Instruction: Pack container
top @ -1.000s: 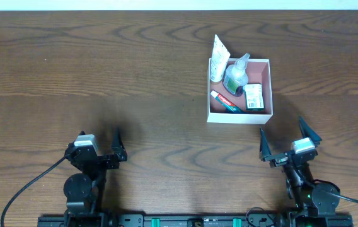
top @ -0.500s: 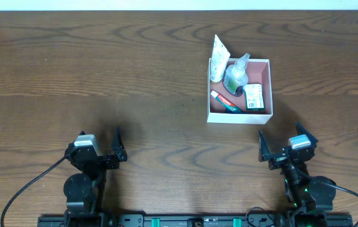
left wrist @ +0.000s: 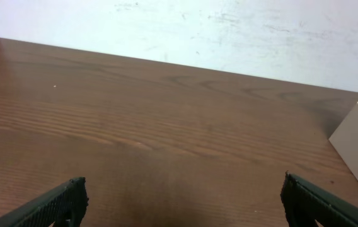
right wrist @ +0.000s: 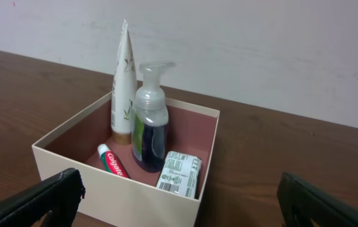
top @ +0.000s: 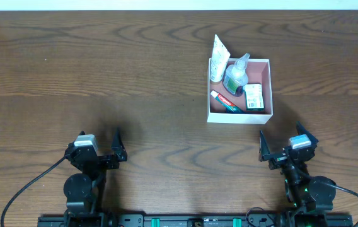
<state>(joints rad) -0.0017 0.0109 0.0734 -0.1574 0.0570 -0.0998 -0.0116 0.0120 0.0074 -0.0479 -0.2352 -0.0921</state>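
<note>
Right claw (top: 281, 139) first: jaws wide apart, nothing between them, parked well above the near edge of the table. Ahead of it and to the left, and near, sits the container (right wrist: 122, 195), one white corner turned a touch toward the claw's left finger. It's a square box, so there's no long axis to line up on, and a reach from here would go forward and to the left.

Inside, nearest the claw, a green-and-white packet (right wrist: 179, 171) lies against the front wall on the right side, and a small Colgate toothpaste tube (right wrist: 113, 165) lies beside it to the left. Behind those stands a clear pump bottle (right wrist: 149, 120), upright. Behind that, a tall white tube (right wrist: 122, 82) is propped at the far-left corner, poking above the rim.

Over to the left claw (top: 100, 144): it's also spread open and empty. From there the box is well apart, forward and off to the right.

By my read, nothing loose is waiting on the wood, so the packing looks complete. Any further touch belongs to the right arm.
</note>
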